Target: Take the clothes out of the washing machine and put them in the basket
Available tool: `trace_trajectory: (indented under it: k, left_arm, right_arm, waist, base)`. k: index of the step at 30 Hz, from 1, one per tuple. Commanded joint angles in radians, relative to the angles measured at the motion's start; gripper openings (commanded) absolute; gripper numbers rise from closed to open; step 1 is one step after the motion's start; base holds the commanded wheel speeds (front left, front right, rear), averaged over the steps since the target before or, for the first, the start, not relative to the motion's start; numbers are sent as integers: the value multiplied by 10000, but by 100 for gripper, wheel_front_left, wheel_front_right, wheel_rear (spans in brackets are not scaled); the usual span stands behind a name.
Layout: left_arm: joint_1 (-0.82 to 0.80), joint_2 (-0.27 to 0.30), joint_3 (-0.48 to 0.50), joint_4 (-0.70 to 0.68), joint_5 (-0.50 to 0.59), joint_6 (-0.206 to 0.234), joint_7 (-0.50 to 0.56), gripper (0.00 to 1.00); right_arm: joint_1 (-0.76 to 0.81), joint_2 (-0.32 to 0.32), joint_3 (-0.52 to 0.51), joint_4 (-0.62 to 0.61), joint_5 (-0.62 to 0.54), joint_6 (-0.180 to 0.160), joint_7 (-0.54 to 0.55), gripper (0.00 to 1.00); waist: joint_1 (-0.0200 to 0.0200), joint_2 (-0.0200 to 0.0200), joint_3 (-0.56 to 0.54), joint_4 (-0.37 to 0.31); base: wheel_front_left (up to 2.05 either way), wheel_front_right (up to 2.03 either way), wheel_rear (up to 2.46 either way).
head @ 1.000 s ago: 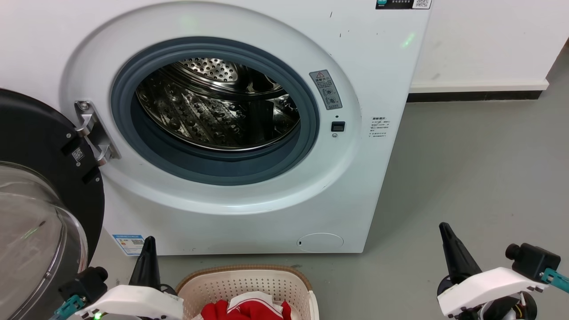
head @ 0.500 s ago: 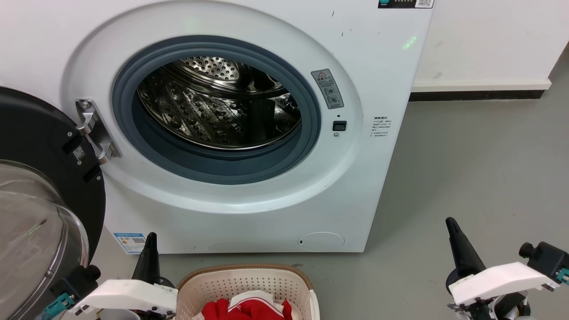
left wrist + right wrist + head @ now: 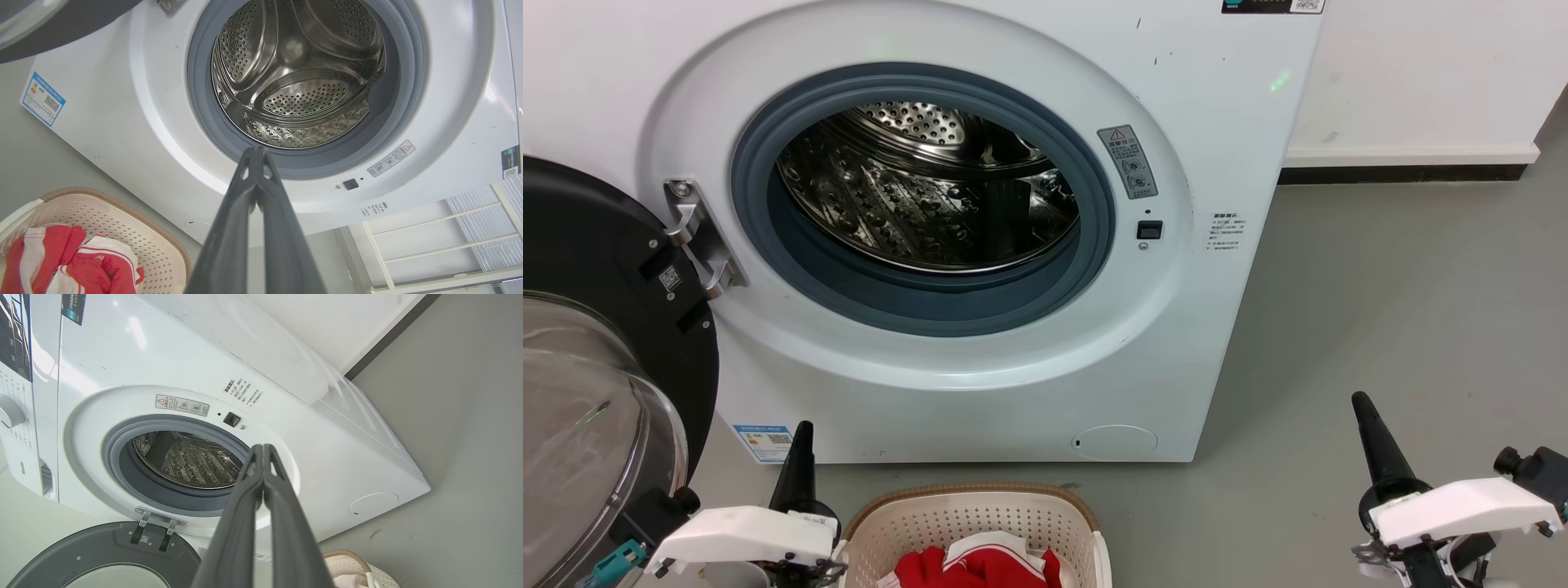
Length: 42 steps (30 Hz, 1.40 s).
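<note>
Both my grippers are pressed together, empty: my left gripper stands at lower left, just beside the rim of the basket, my right gripper well apart at lower right. The red-and-white clothes lie bunched in the basket at bottom centre, right of my left gripper, the nearer one; the heap shows no clear long axis or heading. The drum of the washing machine looks empty, so I judge nothing remains to fetch.
</note>
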Motion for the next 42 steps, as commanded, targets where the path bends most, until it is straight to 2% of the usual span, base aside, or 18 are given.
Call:
trace_trajectory:
  k: [1,22,42]
  left_arm:
    - [-271,24,45,-68,-292,-84,61,0]
    - [-483,-40,228,90,-2712,-296,656,0]
    - [-631,-89,351,209,-4459,-460,1076,0]
  right_arm:
    - [-246,-61,-47,-54,304,0,65,0]
    - [-415,-56,-338,94,2763,-1,403,0]
    - [-527,-36,-566,213,4527,-2,665,0]
  waist:
    - [0,0,4,4]
    - [0,0,64,70]
    - [0,0,117,127]
  base:
    - [0,0,0]
    - [0,0,0]
    - [0,0,0]
